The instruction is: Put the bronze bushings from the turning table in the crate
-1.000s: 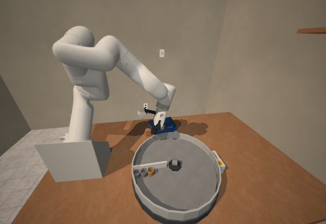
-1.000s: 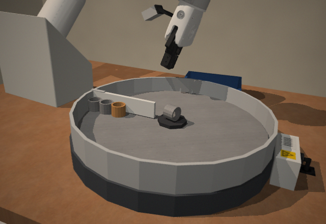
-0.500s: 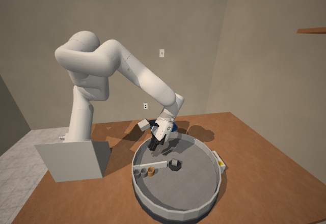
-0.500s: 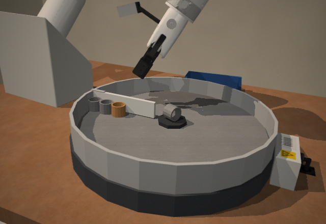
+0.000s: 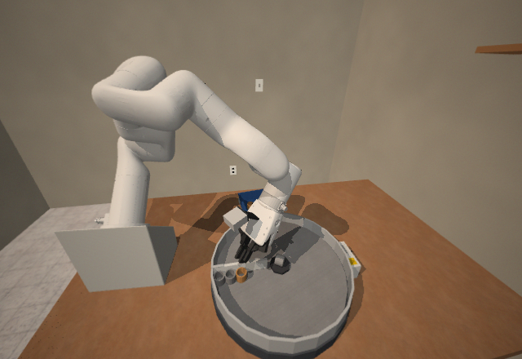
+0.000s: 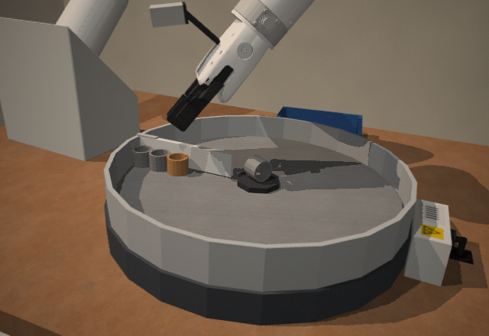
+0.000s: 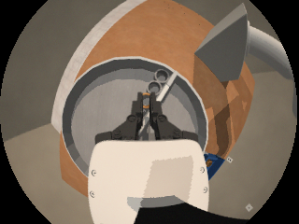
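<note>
One bronze bushing [image 6: 177, 164] stands upright on my turning table [image 6: 252, 241], touching two upright steel bushings [image 6: 150, 157] in a row along the divider. The blue crate [image 6: 322, 119] sits behind the table, toward the far edge.

arm [image 5: 236, 131]: smooth white, rounded links | wrist: grey screwed collar | jaws: black
</note>
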`<state>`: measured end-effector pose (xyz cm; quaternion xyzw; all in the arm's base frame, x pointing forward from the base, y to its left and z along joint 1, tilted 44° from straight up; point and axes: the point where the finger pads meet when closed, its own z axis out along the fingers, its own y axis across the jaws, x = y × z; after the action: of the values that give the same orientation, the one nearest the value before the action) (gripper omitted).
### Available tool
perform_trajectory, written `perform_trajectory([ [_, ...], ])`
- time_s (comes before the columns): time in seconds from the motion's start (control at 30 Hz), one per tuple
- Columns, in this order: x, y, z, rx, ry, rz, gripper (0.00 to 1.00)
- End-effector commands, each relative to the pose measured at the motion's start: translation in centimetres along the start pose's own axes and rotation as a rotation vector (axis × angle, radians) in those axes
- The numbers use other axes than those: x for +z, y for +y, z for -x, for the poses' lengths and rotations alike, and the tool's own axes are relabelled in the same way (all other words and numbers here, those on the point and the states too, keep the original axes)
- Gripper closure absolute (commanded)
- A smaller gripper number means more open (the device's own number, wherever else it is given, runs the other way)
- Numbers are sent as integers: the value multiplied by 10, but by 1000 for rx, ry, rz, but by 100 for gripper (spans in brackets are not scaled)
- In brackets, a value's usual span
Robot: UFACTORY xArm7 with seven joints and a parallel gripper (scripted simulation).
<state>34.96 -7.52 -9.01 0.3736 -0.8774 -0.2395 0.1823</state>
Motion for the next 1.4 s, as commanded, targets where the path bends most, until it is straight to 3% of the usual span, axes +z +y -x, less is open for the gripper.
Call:
perform_trajectory([
  [0.0,2,-8,-5,-23,12,-11,90],
  [1.37,4,-13,-5,-33,12,-19,90],
])
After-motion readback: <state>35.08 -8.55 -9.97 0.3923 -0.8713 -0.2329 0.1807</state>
